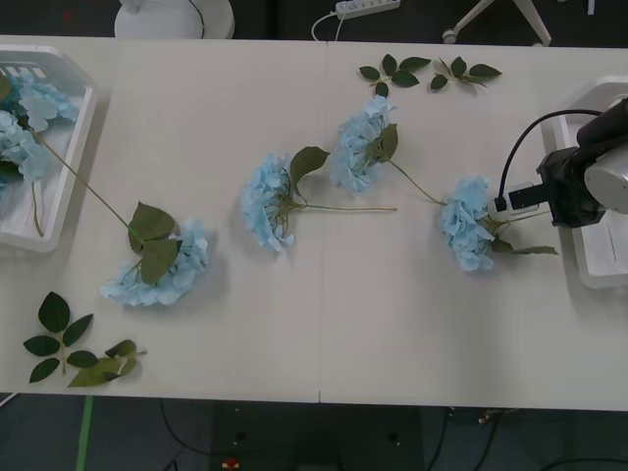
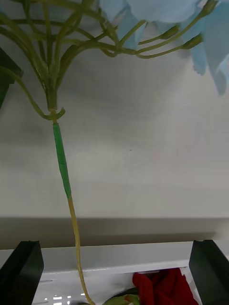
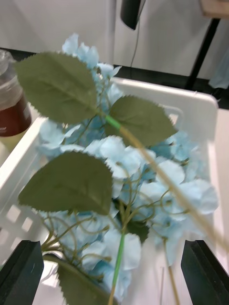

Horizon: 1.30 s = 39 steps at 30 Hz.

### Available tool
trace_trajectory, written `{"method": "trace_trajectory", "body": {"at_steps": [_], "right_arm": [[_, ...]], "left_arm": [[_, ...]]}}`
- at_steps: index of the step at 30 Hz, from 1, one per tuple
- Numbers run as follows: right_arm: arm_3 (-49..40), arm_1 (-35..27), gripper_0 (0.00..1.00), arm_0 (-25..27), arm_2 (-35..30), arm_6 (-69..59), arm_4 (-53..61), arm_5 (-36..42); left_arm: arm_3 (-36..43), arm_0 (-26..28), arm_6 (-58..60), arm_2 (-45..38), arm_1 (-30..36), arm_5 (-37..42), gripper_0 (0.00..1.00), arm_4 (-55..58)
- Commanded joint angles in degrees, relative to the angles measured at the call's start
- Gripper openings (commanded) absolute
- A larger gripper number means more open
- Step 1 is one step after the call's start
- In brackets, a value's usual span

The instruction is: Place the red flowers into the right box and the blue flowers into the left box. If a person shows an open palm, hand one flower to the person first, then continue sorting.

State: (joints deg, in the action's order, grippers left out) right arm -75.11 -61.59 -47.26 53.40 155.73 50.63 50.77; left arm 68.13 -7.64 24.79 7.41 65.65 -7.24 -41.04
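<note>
Right gripper (image 1: 505,203) sits at the table's right edge, beside the right box (image 1: 597,257), its black fingers (image 2: 21,271) spread wide with the stem of a blue flower (image 1: 468,224) running between them, ungripped. A red flower (image 2: 164,287) lies in that box. Left gripper (image 3: 114,281) hovers with fingers wide apart over the left box (image 1: 61,162), which holds blue flowers (image 3: 143,171). Three more blue clusters (image 1: 267,200) lie on the table (image 1: 392,314), with loose leaf sprigs (image 1: 74,348) nearby.
</note>
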Motion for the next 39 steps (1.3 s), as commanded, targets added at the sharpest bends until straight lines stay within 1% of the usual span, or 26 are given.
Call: {"method": "trace_trajectory", "body": {"at_steps": [1, 3, 5, 8, 9, 12, 13, 15, 18, 19, 22, 26, 28, 29, 30, 31, 32, 33, 34, 35, 36, 37, 38, 39], "right_arm": [[2.6, 3.0, 0.90, 0.0, 0.4, -0.7, -1.7, -0.4], [3.4, 3.9, 0.90, 0.0, 0.6, -0.7, -2.4, -0.4], [3.7, 4.2, 0.91, 0.0, 0.9, -0.7, -2.6, -0.7], [4.4, 5.3, 0.91, 0.0, 1.3, -0.7, -3.3, -0.8], [4.5, 5.4, 0.91, 0.0, 1.3, -0.7, -3.3, -0.9], [5.2, 6.1, 0.91, 0.0, 1.4, -0.7, -3.3, -0.9], [5.3, 6.3, 0.90, 0.0, 1.4, -0.7, -3.3, -0.9], [6.1, 6.8, 0.90, 0.0, 1.6, -0.7, -3.3, -1.3], [7.4, 7.5, 0.91, 0.0, 1.8, -0.7, -2.3, -1.7], [7.7, 7.6, 0.90, 0.0, 2.0, -0.7, -1.9, -1.9], [9.4, 8.9, 0.91, 0.0, 2.0, -0.7, -0.8, -2.3], [10.7, 9.7, 0.90, 0.0, 2.0, -0.7, -0.1, -2.5], [11.3, 10.1, 0.91, 0.0, 2.0, -0.7, 0.2, -2.9], [11.4, 10.2, 0.90, 0.0, 2.0, -0.7, 0.3, -2.9], [11.6, 10.2, 0.90, 0.0, 2.0, -0.7, 0.2, -3.0], [11.6, 10.2, 0.87, 0.0, 2.0, -0.7, 0.3, -2.9], [11.6, 10.2, 0.74, 0.0, 2.0, -0.7, 0.3, -3.0], [11.5, 10.2, 0.61, 0.0, 2.0, -0.7, 0.3, -3.0], [11.7, 10.2, 0.44, 0.0, 2.0, -0.7, 0.2, -3.1], [11.7, 10.2, 0.33, 0.0, 2.0, -0.7, 0.3, -3.2], [12.0, 10.2, 0.23, 0.0, 2.0, -0.7, 0.4, -3.3], [12.2, 10.2, 0.20, 0.0, 2.0, -0.7, 0.5, -3.5], [12.4, 10.4, 0.18, 0.0, 2.0, -0.7, 0.7, -3.7], [12.6, 10.4, 0.18, 0.0, 2.0, -0.7, 0.8, -3.7]], "left_arm": [[3.3, 4.3, 1.0, -10.0, 2.0, -6.2, 0.85, 1.2], [7.4, 7.2, 1.1, -12.0, 2.0, -6.9, 0.85, 3.2], [11.5, 9.4, 1.2, -12.4, 1.7, -5.9, 0.85, 5.4], [20.4, 11.9, 1.4, -11.4, 0.0, 0.1, 0.85, 7.5], [22.0, 12.0, 1.5, -10.7, -0.3, 1.7, 0.85, 7.6], [30.1, 12.1, 1.6, -5.3, -3.0, 12.2, 0.86, 8.6], [31.5, 12.1, 1.5, -4.1, -3.7, 14.5, 0.86, 8.7], [35.8, 11.2, 0.8, 0.7, -7.1, 22.8, 0.86, 9.0], [39.2, 10.4, -3.3, 5.2, -11.9, 29.9, 0.87, 12.3], [39.7, 10.2, -4.6, 5.9, -12.9, 31.1, 0.86, 13.4], [44.5, 9.1, -7.6, 10.6, -16.8, 39.5, 0.86, 19.9], [50.8, 6.7, -9.1, 15.1, -19.0, 52.2, 0.87, 26.5], [53.9, 5.5, -14.4, 15.3, -20.6, 59.6, 0.87, 31.7], [54.7, 5.3, -15.9, 15.1, -21.0, 61.6, 0.87, 33.4], [56.4, 4.7, -19.0, 14.0, -21.6, 66.2, 0.87, 37.6], [57.9, 4.3, -21.7, 13.0, -22.3, 70.6, 0.88, 41.0], [60.0, 3.6, -25.9, 11.2, -23.3, 76.9, 0.91, 45.6], [61.5, 3.3, -29.3, 9.9, -23.9, 81.2, 0.94, 48.2], [63.4, 2.7, -33.9, 7.8, -24.8, 86.8, 0.96, 52.2], [64.6, 2.4, -37.2, 5.9, -25.4, 90.7, 0.98, 55.5], [65.7, 2.1, -41.9, 3.9, -26.0, 94.8, 1.00, 59.1], [66.3, 1.9, -44.7, 2.8, -26.3, 96.8, 1.00, 61.1], [67.4, 1.7, -51.2, 0.0, -26.4, 100.9, 1.00, 65.7], [67.9, 1.6, -56.3, -1.9, -26.4, 103.0, 1.00, 68.4]]}}
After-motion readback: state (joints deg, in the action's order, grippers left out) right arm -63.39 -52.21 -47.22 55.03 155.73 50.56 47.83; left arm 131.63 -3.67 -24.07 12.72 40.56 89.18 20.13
